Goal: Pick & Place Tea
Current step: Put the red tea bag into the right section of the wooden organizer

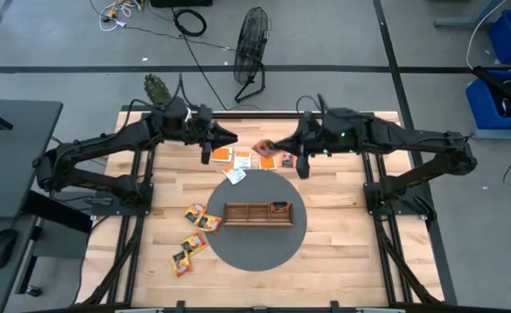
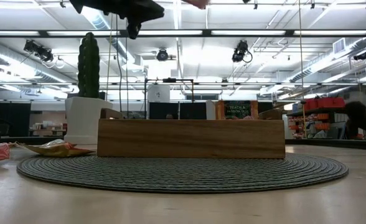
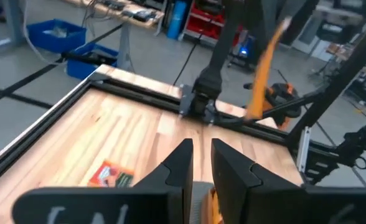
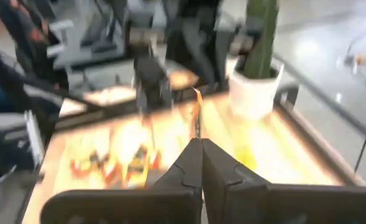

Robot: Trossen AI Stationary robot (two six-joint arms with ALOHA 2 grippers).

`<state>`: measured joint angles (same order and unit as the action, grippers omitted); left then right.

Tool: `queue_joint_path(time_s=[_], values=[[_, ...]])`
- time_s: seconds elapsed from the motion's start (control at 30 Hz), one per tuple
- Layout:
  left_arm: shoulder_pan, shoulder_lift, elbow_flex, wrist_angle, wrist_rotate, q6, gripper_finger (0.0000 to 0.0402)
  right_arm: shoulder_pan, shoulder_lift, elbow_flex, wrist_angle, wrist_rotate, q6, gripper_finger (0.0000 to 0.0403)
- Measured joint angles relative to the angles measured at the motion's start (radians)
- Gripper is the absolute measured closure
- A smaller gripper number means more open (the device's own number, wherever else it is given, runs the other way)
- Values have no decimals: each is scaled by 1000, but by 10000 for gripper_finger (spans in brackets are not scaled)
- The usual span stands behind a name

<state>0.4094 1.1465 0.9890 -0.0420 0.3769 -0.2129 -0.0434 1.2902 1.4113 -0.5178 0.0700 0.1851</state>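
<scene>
Over the table's far middle, my right gripper [image 1: 273, 146] is shut on one orange tea sachet [image 1: 260, 148], which shows edge-on in its wrist view [image 4: 197, 115]. My left gripper [image 1: 231, 139] hovers just left of it, its fingers [image 3: 184, 165] a narrow gap apart with nothing between them. Several more tea sachets [image 1: 241, 159] lie flat on the wood below the two grippers. Others [image 1: 195, 239] lie at the grey round mat's [image 1: 255, 252] left edge. The brown wooden tray [image 1: 257, 213] stands on that mat with one sachet [image 1: 279, 207] in a compartment. My right gripper pinches the orange sachet's edge [image 4: 197, 134] between its two fingertips [image 4: 186, 158]. The fingers come from the table's right, slanting a little downward. The sachet sticks out beyond the tips toward my left gripper and is lifted clear of the table.
A potted cactus [image 1: 157, 87] stands at the table's far left corner. The black arm frames [image 1: 134, 187] run along both sides of the table. A fan [image 1: 251, 48] and blue bins [image 1: 499, 96] stand on the floor beyond the table.
</scene>
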Motion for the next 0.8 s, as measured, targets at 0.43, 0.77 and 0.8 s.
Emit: queue_joint_path(time_s=[0.43, 0.77, 0.8], values=[[96, -132, 2, -32, 0, 50, 345, 102, 23, 0, -180, -4, 79, 403], [140, -227, 2, -115, -1, 52, 344, 203, 81, 1, -286, 0, 109, 403], [140, -231, 1, -116, 0, 52, 344, 214, 94, 1, -303, 0, 110, 403]])
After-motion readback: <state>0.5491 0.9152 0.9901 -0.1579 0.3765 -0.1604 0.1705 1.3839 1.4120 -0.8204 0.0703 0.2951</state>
